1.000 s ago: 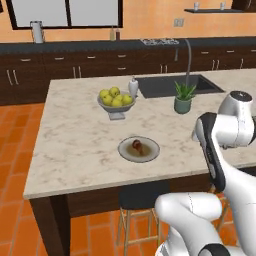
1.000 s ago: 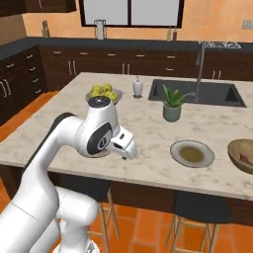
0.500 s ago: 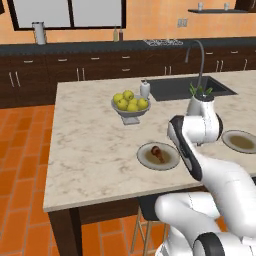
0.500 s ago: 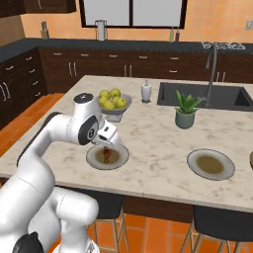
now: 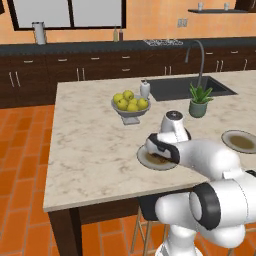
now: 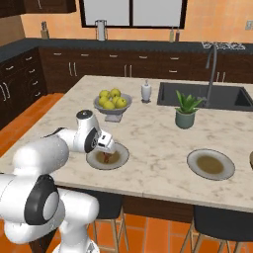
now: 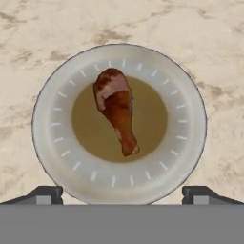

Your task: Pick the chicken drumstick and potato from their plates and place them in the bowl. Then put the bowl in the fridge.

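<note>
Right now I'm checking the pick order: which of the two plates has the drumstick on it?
The plate under the gripper, near the fruit bowl, has the drumstick on it. The other plate, past the plant, shows a bare centre.

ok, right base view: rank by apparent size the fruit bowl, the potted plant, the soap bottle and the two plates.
1. Plates: near plate and right plate look alike.
2. Fruit bowl.
3. Potted plant.
4. Soap bottle, also farthest from the camera.
</note>
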Robot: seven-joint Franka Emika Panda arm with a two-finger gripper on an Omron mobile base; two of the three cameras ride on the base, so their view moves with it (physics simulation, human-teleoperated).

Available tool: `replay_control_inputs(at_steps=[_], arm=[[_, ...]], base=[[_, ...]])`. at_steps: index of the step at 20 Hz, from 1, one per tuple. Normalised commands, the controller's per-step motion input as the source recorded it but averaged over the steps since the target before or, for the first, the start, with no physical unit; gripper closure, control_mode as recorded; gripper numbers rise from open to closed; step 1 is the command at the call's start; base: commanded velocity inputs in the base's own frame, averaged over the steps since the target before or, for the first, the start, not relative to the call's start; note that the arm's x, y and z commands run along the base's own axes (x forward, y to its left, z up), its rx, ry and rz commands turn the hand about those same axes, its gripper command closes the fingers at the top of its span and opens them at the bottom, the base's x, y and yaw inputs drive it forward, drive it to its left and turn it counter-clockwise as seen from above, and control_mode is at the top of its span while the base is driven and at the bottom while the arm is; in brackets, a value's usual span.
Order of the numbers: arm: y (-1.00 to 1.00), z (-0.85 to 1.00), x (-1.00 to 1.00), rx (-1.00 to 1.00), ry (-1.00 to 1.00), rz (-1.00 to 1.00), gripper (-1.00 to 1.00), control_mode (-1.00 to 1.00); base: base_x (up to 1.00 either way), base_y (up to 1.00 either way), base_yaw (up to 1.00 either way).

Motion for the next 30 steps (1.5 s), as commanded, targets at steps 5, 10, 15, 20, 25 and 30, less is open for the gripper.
replay_control_inputs(at_steps=[5,10,15,20,25,30], arm=[[-0.02,-0.19,0.34,0.00,0.07,0.07,-1.00,-1.00],[0.00,-0.48,0.53,0.00,0.00,0.03,-1.00,-1.00],[0.00,-0.65,0.23,0.00,0.00,0.10,-1.00,-1.00],[0.00,-0.49,0.28,0.00,0.00,0.11,-1.00,-1.00],[0.00,-0.20,0.24,0.00,0.00,0.04,1.00,-1.00],[0.00,0.00,0.00,0.00,0.03,0.00,1.00,-1.00]], base=[[0.00,0.00,0.00],[0.00,0.00,0.00],[0.00,0.00,0.00],[0.00,0.00,0.00],[0.00,0.00,0.00],[0.00,0.00,0.00]])
